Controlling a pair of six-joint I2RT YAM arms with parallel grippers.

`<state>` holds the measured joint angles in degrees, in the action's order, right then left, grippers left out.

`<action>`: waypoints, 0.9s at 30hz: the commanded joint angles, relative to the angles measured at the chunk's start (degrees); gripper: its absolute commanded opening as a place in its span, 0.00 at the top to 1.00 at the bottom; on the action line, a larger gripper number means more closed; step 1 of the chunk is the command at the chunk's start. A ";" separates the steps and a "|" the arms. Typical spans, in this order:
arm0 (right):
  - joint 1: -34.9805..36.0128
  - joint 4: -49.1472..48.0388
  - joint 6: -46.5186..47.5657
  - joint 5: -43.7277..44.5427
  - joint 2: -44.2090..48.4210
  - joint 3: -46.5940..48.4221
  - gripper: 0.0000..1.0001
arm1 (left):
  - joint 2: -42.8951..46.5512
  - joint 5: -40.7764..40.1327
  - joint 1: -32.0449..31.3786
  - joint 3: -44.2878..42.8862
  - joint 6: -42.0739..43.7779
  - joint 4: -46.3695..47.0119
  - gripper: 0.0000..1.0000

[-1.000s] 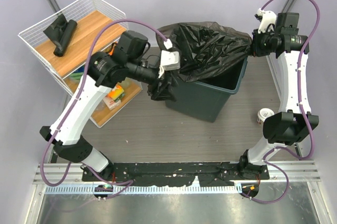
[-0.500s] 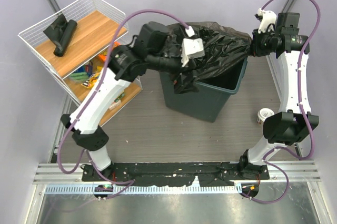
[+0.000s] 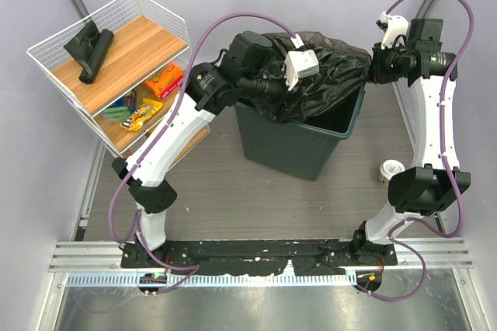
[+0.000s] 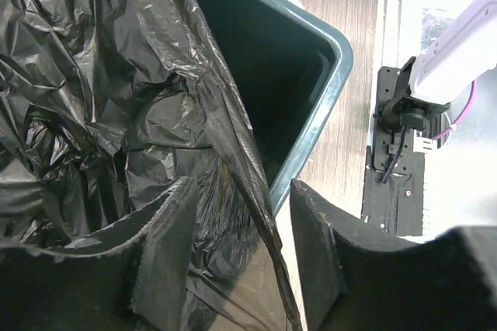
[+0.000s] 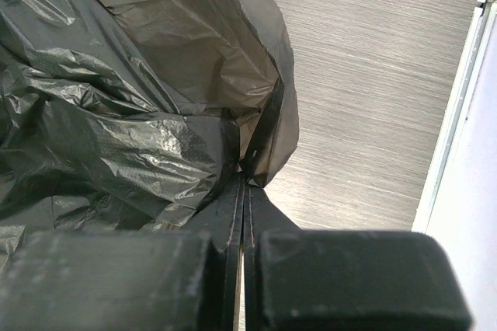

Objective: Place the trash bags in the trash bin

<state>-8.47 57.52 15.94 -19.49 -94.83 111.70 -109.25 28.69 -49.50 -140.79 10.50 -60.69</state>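
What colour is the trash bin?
Dark grey-green; the trash bin shows best in the left wrist view, beside the black trash bag.

White wire shelf rack (image 3: 144, 40) well left of left claw (image 4: 242, 187), wooden shelves. Colourful snack packets (image 3: 128, 109) on lower shelf, orange packet (image 3: 163, 80) nearest that claw. White paper cup (image 3: 390, 169) upright on grey surface (image 3: 225, 191), well apart from right claw (image 3: 371, 67), on its near side.

Glossy, crinkled black on the trash bag (image 3: 334, 74); dark grey-green on the trash bin (image 3: 299, 152); at ten o'clock, white wire rack (image 3: 161, 7), orange-brown wood-grain shelves (image 3: 128, 59).
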 commanded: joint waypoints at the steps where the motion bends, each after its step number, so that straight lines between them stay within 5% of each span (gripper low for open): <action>1: -0.32 -0.91 0.40 -0.73 3.24 1.59 0.98 | 0.79 0.58 -0.16 -0.54 -1.18 1.27 0.52; 7: -0.23 -1.35 0.23 -0.64 2.63 1.50 0.99 | 2.20 2.25 -0.16 1.57 -1.36 1.10 0.99; 27: -0.32 -1.53 -0.39 0.41 2.10 2.73 0.99 | 7.39 7.96 -1.92 5.61 -8.39 5.31 1.00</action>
<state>-8.47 57.45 15.88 -19.33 -94.35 112.18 -104.12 34.68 -50.87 -135.46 4.40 -58.35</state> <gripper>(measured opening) 0.029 0.011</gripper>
